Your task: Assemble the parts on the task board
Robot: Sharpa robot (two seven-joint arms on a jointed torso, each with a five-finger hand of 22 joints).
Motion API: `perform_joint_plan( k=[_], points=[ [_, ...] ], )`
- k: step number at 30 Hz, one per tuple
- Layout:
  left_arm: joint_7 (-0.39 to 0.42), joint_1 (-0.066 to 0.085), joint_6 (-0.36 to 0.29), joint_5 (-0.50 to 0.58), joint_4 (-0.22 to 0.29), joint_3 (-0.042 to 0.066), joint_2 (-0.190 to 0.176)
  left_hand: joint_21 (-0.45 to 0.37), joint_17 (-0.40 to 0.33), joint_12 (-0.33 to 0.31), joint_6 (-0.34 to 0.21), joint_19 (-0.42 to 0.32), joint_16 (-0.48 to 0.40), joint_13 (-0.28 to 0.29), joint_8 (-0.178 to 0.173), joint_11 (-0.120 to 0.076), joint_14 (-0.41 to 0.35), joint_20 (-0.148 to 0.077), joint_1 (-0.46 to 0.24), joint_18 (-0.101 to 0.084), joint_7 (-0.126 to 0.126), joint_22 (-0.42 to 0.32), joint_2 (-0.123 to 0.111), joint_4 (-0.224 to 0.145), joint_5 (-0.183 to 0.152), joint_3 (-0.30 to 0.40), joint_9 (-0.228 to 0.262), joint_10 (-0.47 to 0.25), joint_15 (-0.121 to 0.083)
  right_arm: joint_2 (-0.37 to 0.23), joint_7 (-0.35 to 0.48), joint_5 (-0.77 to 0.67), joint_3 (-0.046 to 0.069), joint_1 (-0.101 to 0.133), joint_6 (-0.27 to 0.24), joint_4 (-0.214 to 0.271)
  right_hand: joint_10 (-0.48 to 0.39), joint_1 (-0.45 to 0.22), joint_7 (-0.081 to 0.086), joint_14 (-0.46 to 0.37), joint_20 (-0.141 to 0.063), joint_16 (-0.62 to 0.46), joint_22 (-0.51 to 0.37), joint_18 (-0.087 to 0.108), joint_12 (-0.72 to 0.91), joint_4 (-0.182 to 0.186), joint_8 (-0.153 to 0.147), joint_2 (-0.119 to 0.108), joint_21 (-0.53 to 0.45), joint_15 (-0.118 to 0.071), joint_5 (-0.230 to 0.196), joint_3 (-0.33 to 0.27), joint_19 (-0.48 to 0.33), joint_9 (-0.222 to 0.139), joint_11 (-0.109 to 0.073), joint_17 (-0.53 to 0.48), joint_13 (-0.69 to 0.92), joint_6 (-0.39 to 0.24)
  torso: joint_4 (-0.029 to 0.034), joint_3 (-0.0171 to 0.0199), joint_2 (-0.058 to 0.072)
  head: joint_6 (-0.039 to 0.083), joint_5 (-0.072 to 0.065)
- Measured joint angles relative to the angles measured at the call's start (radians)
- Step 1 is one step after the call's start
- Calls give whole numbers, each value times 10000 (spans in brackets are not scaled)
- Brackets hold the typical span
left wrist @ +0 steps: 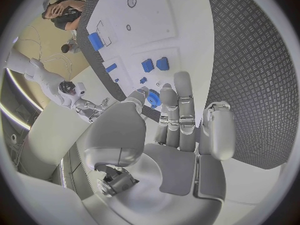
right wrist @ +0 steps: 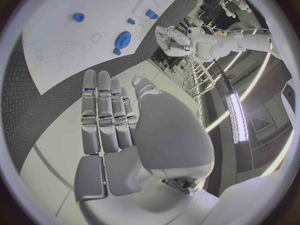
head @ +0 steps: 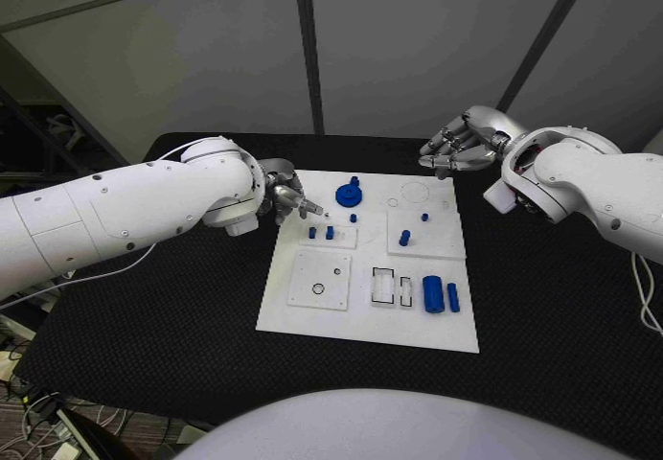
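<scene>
The white task board (head: 366,316) lies mid-table. At its far edge stands a blue gear (head: 350,195) with a knob. Small blue pegs (head: 329,232) stand in the far-left plate, and another peg (head: 405,238) stands to their right. A blue cylinder (head: 432,293) and a thin blue bar (head: 453,297) lie near the front right. My left hand (head: 287,196) hovers at the board's left edge, its fingertips a little short of the gear (left wrist: 154,99), fingers drawn together and holding nothing (left wrist: 181,130). My right hand (head: 463,144) hangs beyond the far right corner, fingers straight and empty (right wrist: 109,115), above the table.
A square plate with a small hole (head: 319,286) and two rectangular slots (head: 383,287) sit on the board's front half. Round recesses (head: 415,192) mark its far right corner. Black table (head: 553,316) surrounds the board on all sides.
</scene>
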Motion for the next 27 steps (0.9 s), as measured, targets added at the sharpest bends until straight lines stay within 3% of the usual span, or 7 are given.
perform_joint_plan(
  k=[7,27],
  points=[
    [3,-186,21,59,110,-12,-21,0,0,0,1,0,0,-27,0,0,0,0,2,-1,0,0,-2,24,0,-58,-22,0,0,-2,0,0,-1,-3,0,-3,0,0,0,0,0,0,0,0,0,0,0,0,0,0,0,0,0,0,0,-1,-1,0,3,-10,-1,-9,7],
    [-2,-236,514,-164,-34,-20,42,0,-1,-48,1,0,0,-69,-39,37,0,0,80,0,0,0,2,95,0,-150,-60,-37,0,-10,-2,0,-1,-9,1,-5,1,0,0,0,0,0,3,0,0,0,0,0,0,0,-1,0,0,0,1,-3,-2,0,2,-7,8,-49,12]
  ],
)
